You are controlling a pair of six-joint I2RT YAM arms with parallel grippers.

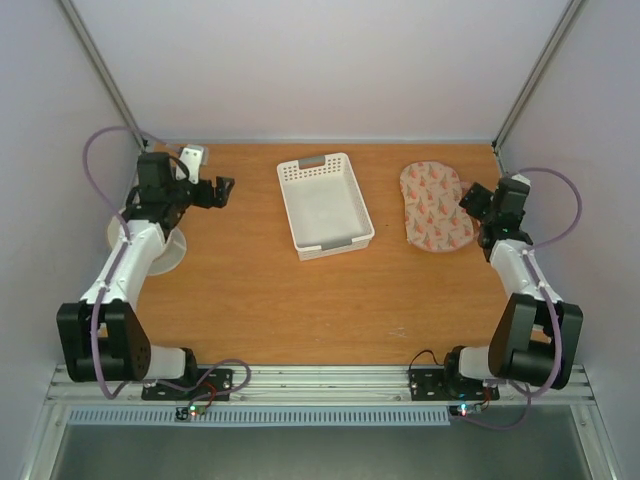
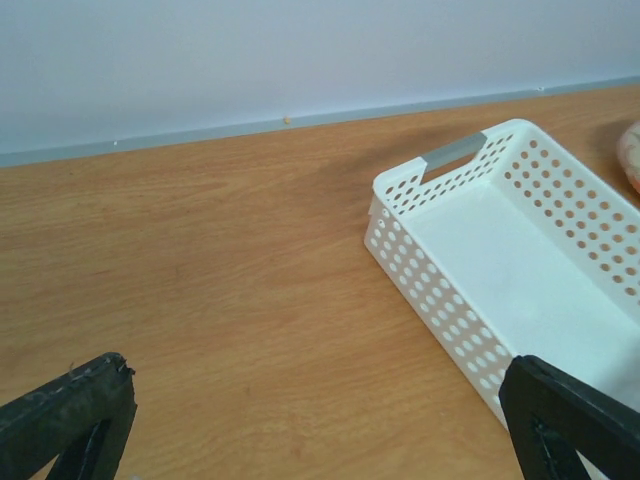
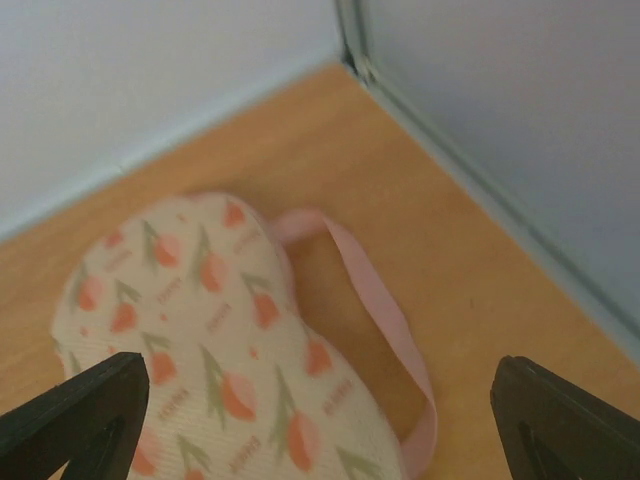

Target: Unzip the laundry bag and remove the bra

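Right jaws spread wide; laundry bag (image 3: 200, 310) lies well below them.

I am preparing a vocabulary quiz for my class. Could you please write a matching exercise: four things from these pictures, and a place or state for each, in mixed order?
Things:
1. laundry bag
2. basket
3. left gripper
4. right gripper

Place or state:
a. open, left of the basket
b. empty, mid-table
c. flat, far right
d. open, at the bag's right edge

Pairs: 1-c, 2-b, 3-a, 4-d
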